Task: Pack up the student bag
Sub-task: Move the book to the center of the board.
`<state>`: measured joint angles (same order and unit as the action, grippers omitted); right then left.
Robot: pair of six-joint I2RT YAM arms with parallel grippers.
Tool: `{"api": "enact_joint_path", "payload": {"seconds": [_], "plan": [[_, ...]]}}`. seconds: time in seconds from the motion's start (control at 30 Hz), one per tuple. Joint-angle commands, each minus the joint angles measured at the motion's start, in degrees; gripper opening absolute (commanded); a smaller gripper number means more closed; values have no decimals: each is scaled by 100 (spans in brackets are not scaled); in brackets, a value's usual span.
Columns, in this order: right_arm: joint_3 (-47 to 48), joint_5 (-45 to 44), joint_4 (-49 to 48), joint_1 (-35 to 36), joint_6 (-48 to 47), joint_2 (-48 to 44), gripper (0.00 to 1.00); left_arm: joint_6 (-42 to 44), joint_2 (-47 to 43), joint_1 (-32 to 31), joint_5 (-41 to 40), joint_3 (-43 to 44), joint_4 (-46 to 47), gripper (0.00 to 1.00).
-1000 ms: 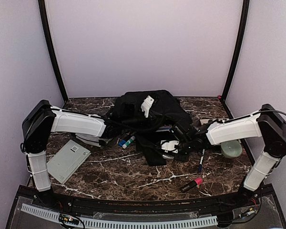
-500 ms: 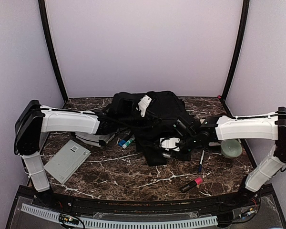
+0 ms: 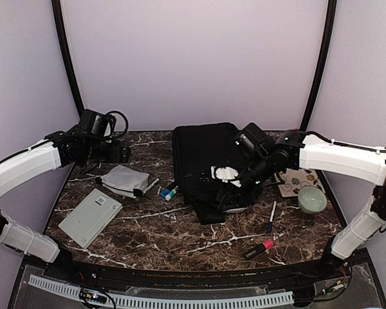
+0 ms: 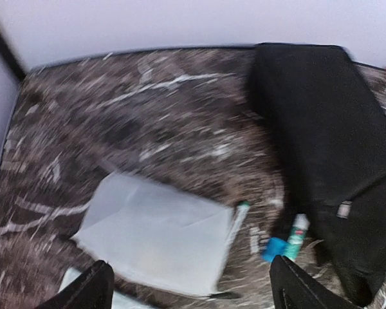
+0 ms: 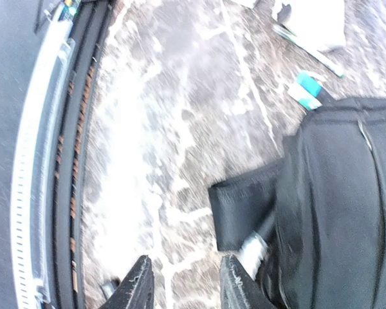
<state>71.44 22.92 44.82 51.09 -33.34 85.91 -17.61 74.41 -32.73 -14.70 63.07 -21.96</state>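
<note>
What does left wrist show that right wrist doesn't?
Left wrist only: the back wall and the whole grey pouch; right wrist catches at most a pale corner of it. Right wrist only: the table's front rail. Both: the student bag with its black strap, the blue-teal sticks next to it, and the marble table.

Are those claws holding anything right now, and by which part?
Nothing is held: the left gripper is open and empty; the right gripper is open by the student bag.
</note>
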Motion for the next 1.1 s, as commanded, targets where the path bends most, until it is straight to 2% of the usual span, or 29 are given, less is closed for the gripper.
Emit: {"api": "enact_joint_path", "payload": {"seconds": [0.0, 0.03, 0.1, 0.2, 0.33, 0.47, 0.77, 0.93, 1.07], "plan": [[341, 1097, -274, -11, 287, 481, 37, -1332, -348, 1381, 36, -504, -1816, 88], [374, 1311, -353, -7, 363, 639, 38, -1388, -425, 1839, 349, -666, -1805, 89], [390, 1745, -485, 8, 499, 880, 39, -1435, -582, 2309, 651, -1114, -1636, 91], [444, 1705, -392, 93, 412, 1164, 45, -1397, -629, 2844, 715, -1392, -1572, 94], [310, 1968, -469, 151, 432, 1255, 46, -1490, -454, 3562, 964, -1748, -1403, 96], [208, 1788, -541, 198, 409, 1204, 46, -1469, -343, 4057, 1088, -2212, -897, 96], [112, 1549, -595, 218, 366, 1151, 46, -1138, 347, 4240, 1216, -2320, -710, 96], [103, 1497, -649, 217, 403, 1155, 47, -1107, 294, 4240, 1782, -2530, -625, 95], [121, 1530, -633, 217, 422, 1213, 47, -1217, 157, 4172, 2605, -2815, -417, 89]]}}
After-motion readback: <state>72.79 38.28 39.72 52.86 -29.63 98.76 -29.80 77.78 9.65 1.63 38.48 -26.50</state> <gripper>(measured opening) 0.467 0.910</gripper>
